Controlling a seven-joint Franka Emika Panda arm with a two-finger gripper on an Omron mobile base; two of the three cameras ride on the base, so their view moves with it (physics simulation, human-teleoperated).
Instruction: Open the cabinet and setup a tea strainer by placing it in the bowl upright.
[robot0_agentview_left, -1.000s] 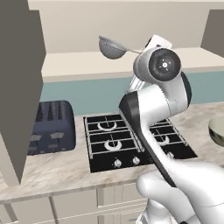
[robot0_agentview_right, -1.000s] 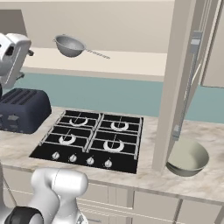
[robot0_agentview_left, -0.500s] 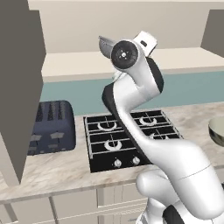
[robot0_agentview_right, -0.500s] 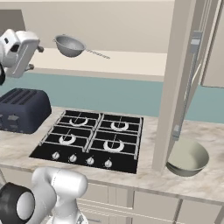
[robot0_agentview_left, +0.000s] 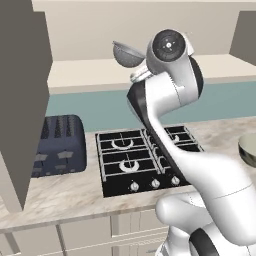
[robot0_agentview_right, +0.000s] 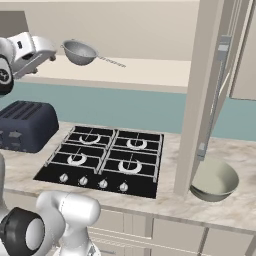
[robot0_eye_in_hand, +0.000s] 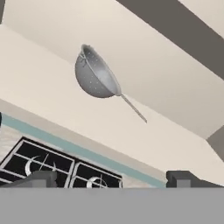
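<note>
My gripper (robot0_eye_in_hand: 109, 177) is standing wide, jaws apart, nothing between the tips. It's sitting up at shelf height, pointing at the tea strainer (robot0_eye_in_hand: 95, 75).

Strainer is lying on the open cabinet (robot0_agentview_right: 150, 70) shelf, mesh cup toward me, thin wire handle running away to the right in the right base view. In the left base view my own wrist is covering part of the strainer (robot0_agentview_left: 126, 53); only the cup is showing.

Surroundings: cabinet door (robot0_agentview_right: 212, 90) is hanging open w/ silver bar handle, standing between shelf and bowl (robot0_agentview_right: 215, 180). Bowl is resting on the marble counter (robot0_agentview_right: 235, 205), right of the door's lower edge, well apart from the strainer. Black 4-burner gas hob (robot0_agentview_right: 102, 160) is sitting below the shelf; dark blue toaster (robot0_agentview_left: 57, 145) to its left. Other door (robot0_agentview_left: 22, 100) is hanging open at far left.

No readable labels or writing.
</note>
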